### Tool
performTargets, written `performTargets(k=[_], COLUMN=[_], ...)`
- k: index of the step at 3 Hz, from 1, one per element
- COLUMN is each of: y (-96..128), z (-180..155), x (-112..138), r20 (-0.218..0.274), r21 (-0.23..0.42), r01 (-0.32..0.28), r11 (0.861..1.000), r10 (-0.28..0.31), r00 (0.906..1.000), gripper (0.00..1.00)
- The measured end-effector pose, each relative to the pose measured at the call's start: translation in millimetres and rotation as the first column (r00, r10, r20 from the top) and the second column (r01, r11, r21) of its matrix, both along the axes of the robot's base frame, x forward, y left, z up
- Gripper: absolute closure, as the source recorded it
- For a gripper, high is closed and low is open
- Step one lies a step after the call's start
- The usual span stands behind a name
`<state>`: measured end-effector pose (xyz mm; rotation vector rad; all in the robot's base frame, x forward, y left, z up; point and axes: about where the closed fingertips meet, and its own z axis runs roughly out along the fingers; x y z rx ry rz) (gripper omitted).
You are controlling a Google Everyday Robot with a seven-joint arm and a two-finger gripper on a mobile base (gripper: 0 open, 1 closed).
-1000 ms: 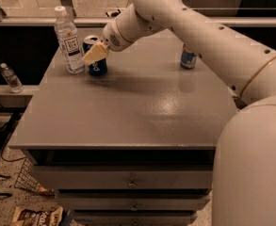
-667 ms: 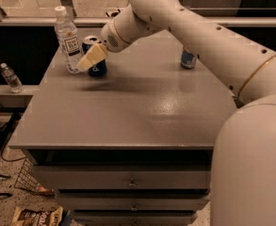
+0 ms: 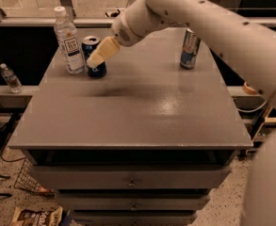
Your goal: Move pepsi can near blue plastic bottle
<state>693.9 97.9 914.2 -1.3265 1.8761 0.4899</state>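
1. Table [image 3: 142,112]: a grey top over drawers. The water bottle [image 3: 68,41], my reference for every position below, stands upright near its far left corner.
2. Arm [image 3: 198,18]: I reach in from the right of the bottle, crossing above the far half of the top, with the wrist angled down toward the bottle's base.
3. Water bottle: clear, white cap, white label. It is taller than both cans.
4. Slim can [image 3: 190,48]: silver and blue, upright, well apart from the bottle on its right, at the far right of the top. It is not part of this job.
5. Pepsi can [image 3: 91,45]: dark blue, upright with its long axis vertical, just beside the bottle on its right. I see only a thin gap between them, so I judge the placement essentially reached.
6. Gripper [image 3: 97,55]: it lies over the can's near right side, on the side away from the bottle. The can sits directly behind it, toward the bottle. The gripper is free of the can, not clamped on it.
7. Next move, my judgement: pull out up and to the right, away from the bottle, so neither upright thing is tipped.
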Motion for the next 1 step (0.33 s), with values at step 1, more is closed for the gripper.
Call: performTargets(k=[1], y=[-54.9], z=[16.6], x=[-16.3], r20=[0.043], r21=[-0.006], r01=[0.124], r11=[0.992], r10=[-0.124], r00=[0.9913], gripper=[0.0])
